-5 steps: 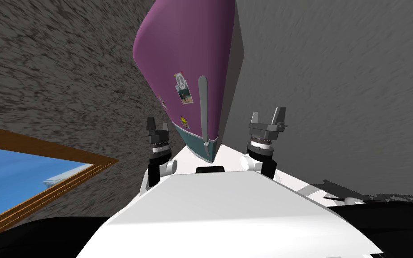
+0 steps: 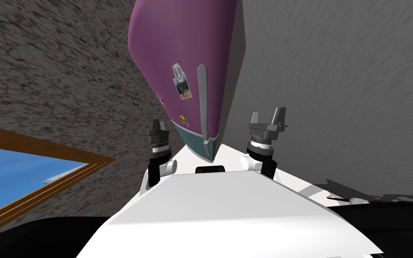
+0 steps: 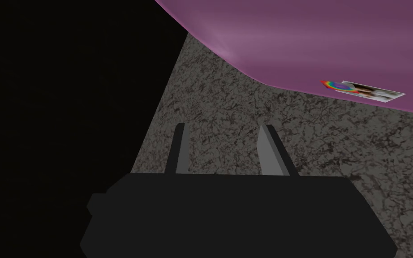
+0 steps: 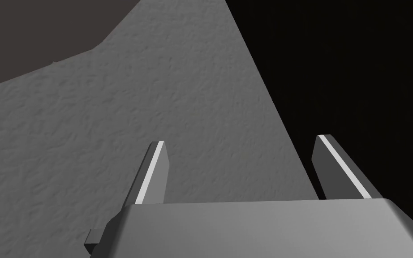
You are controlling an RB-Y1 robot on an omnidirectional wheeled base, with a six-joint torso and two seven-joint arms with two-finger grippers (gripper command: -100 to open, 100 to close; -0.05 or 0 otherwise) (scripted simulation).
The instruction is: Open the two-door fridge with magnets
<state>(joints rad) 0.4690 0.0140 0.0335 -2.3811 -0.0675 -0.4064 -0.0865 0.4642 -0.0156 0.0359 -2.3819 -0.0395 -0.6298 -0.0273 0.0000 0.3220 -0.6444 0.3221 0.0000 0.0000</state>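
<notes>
The fridge has a purple upper door (image 2: 178, 40) and a teal lower door (image 2: 196, 143), and it looms straight ahead of me in the head view. A long grey handle (image 2: 202, 103) runs down the upper door's right side. To the handle's left are magnets (image 2: 181, 80): a peace sign, a photo and a smiley. My left gripper (image 2: 158, 126) hangs by the fridge's lower left, open with nothing between its fingers. In the left wrist view that gripper (image 3: 221, 127) points past the purple door (image 3: 313, 40) and a rainbow magnet (image 3: 362, 89). My right gripper (image 2: 268, 115) stands open to the handle's right, also seen wide open (image 4: 241, 139).
A dark speckled wall (image 2: 58, 80) is left of the fridge and a plain grey wall (image 2: 335, 89) is to its right. A wooden-framed window showing blue sky (image 2: 31, 174) lies at the lower left. Black areas border both wrist views.
My left gripper's fingers have drawn closer together. The fridge has shifted slightly up and left in the head view, from my own small move. The right arm is unchanged.
</notes>
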